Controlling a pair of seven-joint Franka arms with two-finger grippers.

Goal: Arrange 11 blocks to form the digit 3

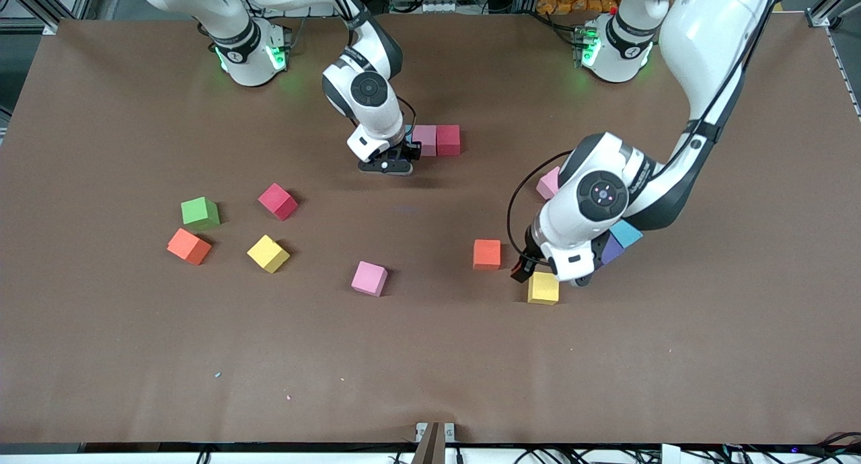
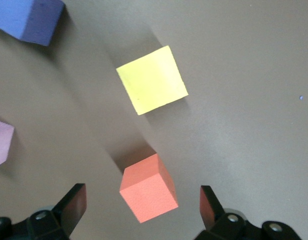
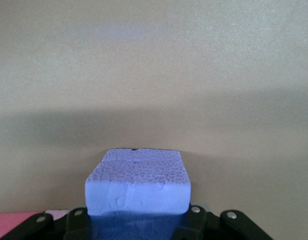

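- Front view, upper middle of the frame: the right gripper [image 1: 393, 160] is low over the table [image 1: 430, 356], just beside a pink block [image 1: 424, 140] and a red block [image 1: 448, 140] that sit touching in a row.
- Front view, lower part of the frame toward the left arm's end: the left gripper [image 1: 548, 270] hangs over a yellow block [image 1: 543, 289], with an orange block [image 1: 486, 253] near it.
- Partly covered by the left arm: a second pink block [image 1: 548, 183], a light blue block [image 1: 626, 233] and a purple block [image 1: 611, 250].
- Toward the right arm's end: a green cube [image 1: 200, 212], a second red block [image 1: 278, 201], a second orange block [image 1: 188, 246] and a second yellow block [image 1: 268, 253], all lying apart.
- Lower middle: a third pink block [image 1: 369, 278], alone.
- Left wrist view: the left gripper [image 2: 143, 207] has its jaws wide apart and is holding nothing. The orange block [image 2: 148, 187] and the yellow block [image 2: 151, 80] lie on the table below, apart. The purple block [image 2: 31, 17] and the second pink block [image 2: 1, 142] are cut by the frame edge.
- Right wrist view: the right gripper [image 3: 138, 220] has its jaws clamped on a held light blue block [image 3: 138, 182]. The edge of the pink block [image 3: 14, 222] shows beside it.
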